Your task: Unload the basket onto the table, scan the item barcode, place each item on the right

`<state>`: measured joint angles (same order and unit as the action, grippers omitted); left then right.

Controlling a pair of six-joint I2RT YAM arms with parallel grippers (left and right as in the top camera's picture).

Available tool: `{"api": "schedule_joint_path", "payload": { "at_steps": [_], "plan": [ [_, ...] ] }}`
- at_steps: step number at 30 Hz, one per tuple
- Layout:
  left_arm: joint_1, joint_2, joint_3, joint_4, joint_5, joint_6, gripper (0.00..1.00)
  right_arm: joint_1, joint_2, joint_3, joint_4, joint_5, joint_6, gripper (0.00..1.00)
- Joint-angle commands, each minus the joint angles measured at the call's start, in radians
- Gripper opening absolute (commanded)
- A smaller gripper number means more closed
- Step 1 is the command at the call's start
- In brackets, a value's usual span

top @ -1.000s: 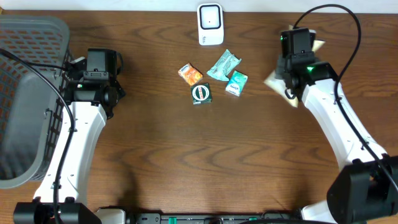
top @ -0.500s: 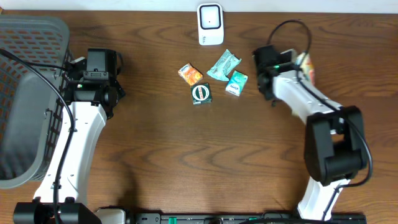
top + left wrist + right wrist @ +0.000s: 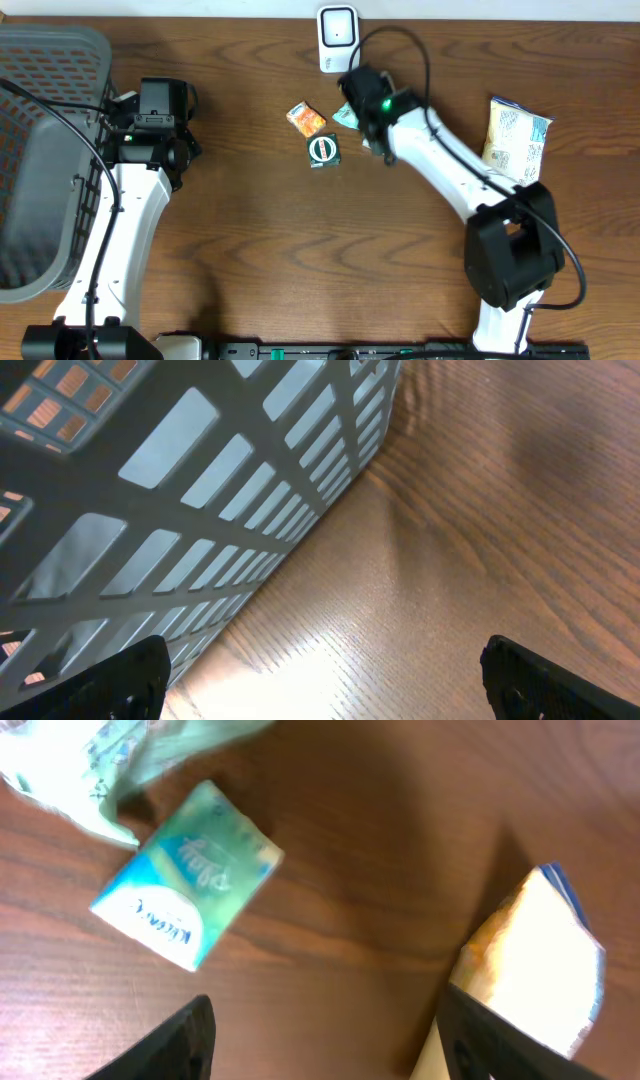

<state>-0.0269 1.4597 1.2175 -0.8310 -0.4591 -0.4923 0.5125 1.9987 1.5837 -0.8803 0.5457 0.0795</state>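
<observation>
- Tissue pack [image 3: 187, 874]: teal and white, it lay flat on the wooden table [image 3: 250, 240], just beside the lower edge of a crumpled light green wrapper [image 3: 130, 760]. In the overhead view the right arm covered it, so we placed it from the right wrist view alone.
- Right gripper [image 3: 325, 1012]: we found the jaws parted to a fair width with only bare table between them, and it had hold of nothing. It hung over the cluster of small items, on the near side of the scanner.
- Barcode scanner [image 3: 338, 38]: white, it stood at the far edge of the table near the middle, apart from the items.
- Orange packet [image 3: 306, 119] and dark green packet [image 3: 323, 151], the latter bearing a round white mark: both lay near each other, just to the left of the right gripper. Neither was touched.
- Pale yellow bag [image 3: 515, 138]: it lay flat on the right side of the table, well apart from the cluster, with nothing in contact.
- Blurred pale object [image 3: 530, 970]: it had a yellow-orange edge and appeared close to one finger in the right wrist view. It was the pale yellow bag.
- Left gripper [image 3: 320, 675]: the jaws stood spread wide and empty over bare table, close beside the slotted wall of the grey basket [image 3: 200, 490].
</observation>
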Motion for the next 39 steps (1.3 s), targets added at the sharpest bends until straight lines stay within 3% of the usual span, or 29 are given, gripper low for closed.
{"api": "schedule_joint_path", "payload": {
  "at_steps": [1, 6, 11, 15, 24, 37, 39],
  "plan": [
    [0.004, 0.007, -0.003, -0.002, -0.024, 0.013, 0.98, -0.087, -0.007, 0.18, -0.106, -0.055, 0.013, 0.7],
    [0.004, 0.007, -0.003, -0.002, -0.024, 0.013, 0.98, -0.248, -0.007, 0.221, -0.172, -0.113, 0.013, 0.89],
    [0.004, 0.007, -0.003, -0.002, -0.024, 0.013, 0.98, -0.537, -0.006, 0.202, -0.187, -0.515, -0.039, 0.99],
    [0.004, 0.007, -0.003, -0.002, -0.024, 0.013, 0.98, -0.725, -0.002, 0.195, -0.195, -0.743, -0.109, 0.99],
    [0.004, 0.007, -0.003, -0.002, -0.024, 0.013, 0.98, -0.993, 0.005, 0.099, -0.127, -0.884, -0.111, 0.98],
    [0.004, 0.007, -0.003, -0.002, -0.024, 0.013, 0.98, -1.054, 0.006, -0.259, 0.251, -1.099, -0.111, 0.99],
    [0.004, 0.007, -0.003, -0.002, -0.024, 0.013, 0.98, -1.049, 0.007, -0.301, 0.295, -1.099, -0.111, 0.93]
  ]
}}
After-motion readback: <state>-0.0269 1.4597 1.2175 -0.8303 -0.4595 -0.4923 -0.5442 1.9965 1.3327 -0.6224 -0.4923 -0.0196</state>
